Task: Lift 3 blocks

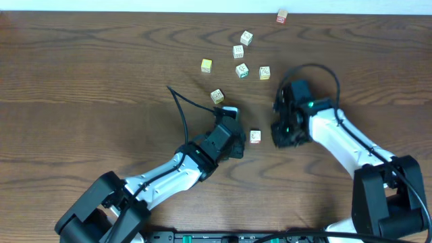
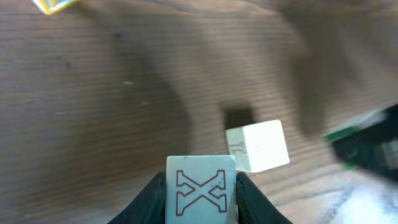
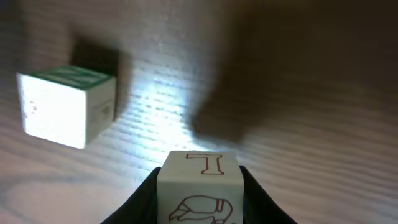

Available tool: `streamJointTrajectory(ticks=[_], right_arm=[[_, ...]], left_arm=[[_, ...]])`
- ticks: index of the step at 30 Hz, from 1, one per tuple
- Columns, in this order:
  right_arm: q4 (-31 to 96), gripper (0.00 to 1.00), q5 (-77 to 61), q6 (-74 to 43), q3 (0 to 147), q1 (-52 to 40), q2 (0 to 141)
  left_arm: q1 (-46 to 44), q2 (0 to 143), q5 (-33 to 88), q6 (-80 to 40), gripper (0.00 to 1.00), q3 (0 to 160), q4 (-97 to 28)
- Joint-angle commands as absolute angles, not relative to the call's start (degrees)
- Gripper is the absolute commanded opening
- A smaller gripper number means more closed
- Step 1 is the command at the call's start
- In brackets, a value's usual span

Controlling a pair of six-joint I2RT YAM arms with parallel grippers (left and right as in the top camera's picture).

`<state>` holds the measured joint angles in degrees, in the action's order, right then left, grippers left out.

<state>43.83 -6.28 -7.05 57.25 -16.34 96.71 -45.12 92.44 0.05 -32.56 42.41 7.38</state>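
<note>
Left wrist, right wrist, blocks (image 2: 200, 196) (image 3: 199, 190) in jaws

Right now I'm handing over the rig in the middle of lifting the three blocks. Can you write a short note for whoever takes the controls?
Left gripper: shut on the block marked X, which looks raised off the table.
Right gripper: shut on the block marked L, which also looks raised.
Third block: lying on the table between the two grippers, not gripped.
Done: two blocks are in grip.
Left: one more block to lift. Both grippers are full, so one probably has to set its block down first.
</note>
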Motion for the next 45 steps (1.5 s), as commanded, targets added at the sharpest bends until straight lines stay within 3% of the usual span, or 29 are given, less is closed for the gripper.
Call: streamJointTrajectory(ticks=[1,8,15,20,26,31,35,45], right_arm=[[40.25,0.01,-8.05,-11.11,52.6,-17.39,95.57],[37.32,0.03,-8.05,-11.77,50.83,-20.05,95.57],[33.52,0.11,-7.77,-11.81,50.83,-22.57,95.59],[31.88,0.17,-7.33,-11.99,50.83,-22.55,95.59],[31.94,0.19,-4.32,-11.97,50.83,-22.48,95.59],[31.81,0.22,-3.22,-11.94,50.83,-22.46,95.59],[30.74,0.24,-3.22,-11.94,50.83,-22.44,95.59],[30.09,0.23,-3.22,-11.92,50.83,-22.33,95.59]], left_arm=[[-45.36,94.35,-0.49,-31.62,0.08,42.48,8.58],[-45.36,98.94,-0.49,-31.64,0.08,42.48,11.11],[-45.34,101.27,-0.64,-31.81,0.09,42.48,13.21],[-45.34,101.27,-0.71,-31.77,0.26,42.48,13.19],[-45.34,101.27,-0.69,-31.77,0.36,42.48,12.91],[-45.34,101.27,-0.69,-31.77,0.49,42.48,12.88],[-45.34,101.25,-0.67,-31.77,0.66,42.48,12.88],[-44.84,98.21,-0.73,-28.88,0.69,42.5,11.57]])
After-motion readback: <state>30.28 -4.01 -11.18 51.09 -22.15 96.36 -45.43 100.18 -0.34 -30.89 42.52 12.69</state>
